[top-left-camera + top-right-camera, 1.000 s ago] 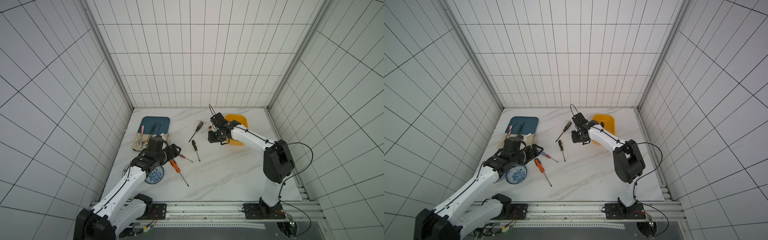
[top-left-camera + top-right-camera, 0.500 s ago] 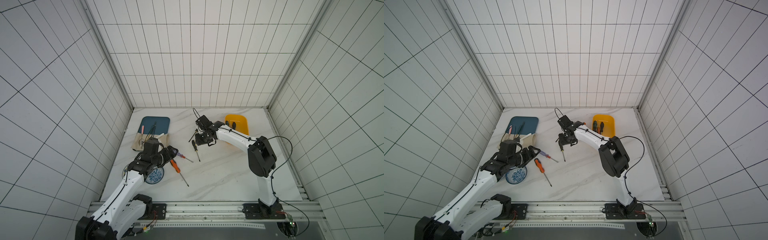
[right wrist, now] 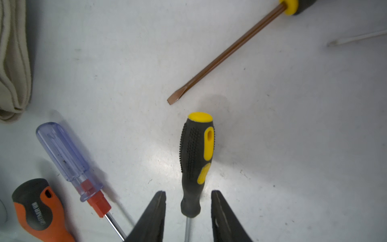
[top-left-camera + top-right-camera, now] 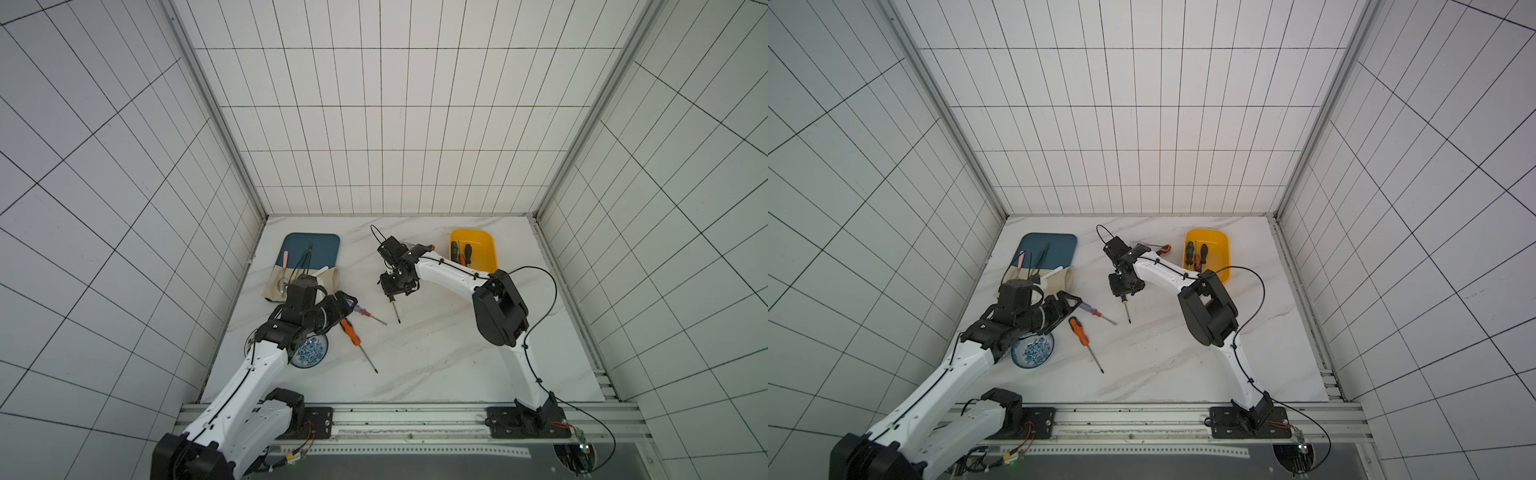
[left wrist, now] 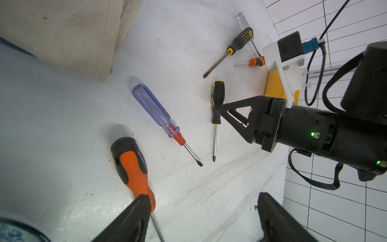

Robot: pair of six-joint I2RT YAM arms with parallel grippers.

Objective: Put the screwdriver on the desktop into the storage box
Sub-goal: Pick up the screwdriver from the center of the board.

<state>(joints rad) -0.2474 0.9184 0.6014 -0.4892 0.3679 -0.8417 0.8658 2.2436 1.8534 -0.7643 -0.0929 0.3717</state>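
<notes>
On the white desktop lies a black-and-yellow screwdriver. My right gripper is open and straddles the neck of its handle, with a gap on each side. In both top views that gripper hangs over the handle and only the shaft shows. My left gripper is wide open and holds nothing, with one finger beside an orange screwdriver. A purple clear-handled screwdriver lies between them. The yellow storage box at the back right holds several screwdrivers.
A brown-shafted screwdriver and a small orange one lie behind the right gripper. A dark blue tray and a beige cloth sit at the back left. A blue patterned bowl stands under the left arm.
My right arm has swung left from the storage box to the black-and-yellow screwdriver's handle and come down over it. The left arm has barely moved.
</notes>
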